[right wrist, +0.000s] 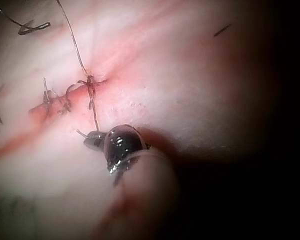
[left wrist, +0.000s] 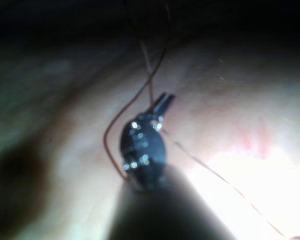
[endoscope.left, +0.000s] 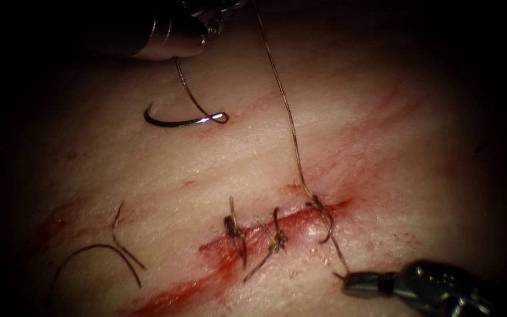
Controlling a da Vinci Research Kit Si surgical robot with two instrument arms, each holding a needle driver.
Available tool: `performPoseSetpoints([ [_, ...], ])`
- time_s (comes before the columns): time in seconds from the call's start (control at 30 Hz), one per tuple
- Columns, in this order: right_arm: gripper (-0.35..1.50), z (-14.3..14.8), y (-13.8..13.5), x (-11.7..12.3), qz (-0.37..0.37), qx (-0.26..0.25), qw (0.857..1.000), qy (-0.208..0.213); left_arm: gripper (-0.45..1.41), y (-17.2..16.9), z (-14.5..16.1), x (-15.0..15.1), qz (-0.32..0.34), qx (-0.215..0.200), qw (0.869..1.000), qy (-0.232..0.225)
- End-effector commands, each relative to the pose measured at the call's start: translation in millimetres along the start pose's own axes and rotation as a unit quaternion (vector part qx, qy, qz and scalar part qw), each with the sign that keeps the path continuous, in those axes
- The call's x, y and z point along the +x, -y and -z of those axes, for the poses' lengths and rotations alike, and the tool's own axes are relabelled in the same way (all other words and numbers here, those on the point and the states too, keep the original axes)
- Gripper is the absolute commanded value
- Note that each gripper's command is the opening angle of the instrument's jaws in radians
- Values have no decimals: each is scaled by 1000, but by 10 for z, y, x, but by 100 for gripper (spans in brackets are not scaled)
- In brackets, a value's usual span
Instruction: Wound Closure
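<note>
Both needle drivers hold the thread taut while the needle lies loose on the tissue.

The pale pork-belly tissue [endoscope.left: 382, 147] carries a slanting red cut [endoscope.left: 265, 246] through the lower middle of the endoscope frame, crossed by three dark stitches [endoscope.left: 274, 232], with red fluid [endoscope.left: 165, 296] smeared along it. The left arm's steel tool [endoscope.left: 206, 17] sits at the upper left of centre, its jaws [left wrist: 162, 102] closed on the thin brown thread [endoscope.left: 289, 123]. The right arm's tool [endoscope.left: 353, 283], at the lower right, has its jaws clamped on the thread's short end just beside the rightmost stitch. The curved dark needle [endoscope.left: 177, 122] rests flat on the tissue, upper left, free of both tools. Cut thread ends [endoscope.left: 118, 246] lie lower left.
</note>
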Motion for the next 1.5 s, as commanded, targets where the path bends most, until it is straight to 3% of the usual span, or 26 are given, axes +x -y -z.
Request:
performPoseSetpoints([
  [0.03, -35, -20, 14, -5, 1, 11, 1000, -1, -45, 8, -7, -1, 0, 1, 1000, -1],
  [0.23, -35, -42, 35, -9, 16, 33, 999, 6, -45, 39, -24, 10, -7, 22, 1000, -2],
  [0.67, -35, -44, 61, -18, 26, 75, 996, 38, -45, 84, -81, 4, -58, 57, 996, 24],
  [1.0, -35, -44, 64, -20, 22, 78, 996, 44, -45, 88, -85, 4, -65, 53, 996, 23],
  [1.23, -35, -41, 54, -14, 19, 60, 997, 36, -45, 80, -82, -4, -66, 45, 996, 28],
  [1.5, -35, -29, 34, -3, 8, 37, 998, 41, -45, 23, -60, -25, -60, 9, 998, 36],
])
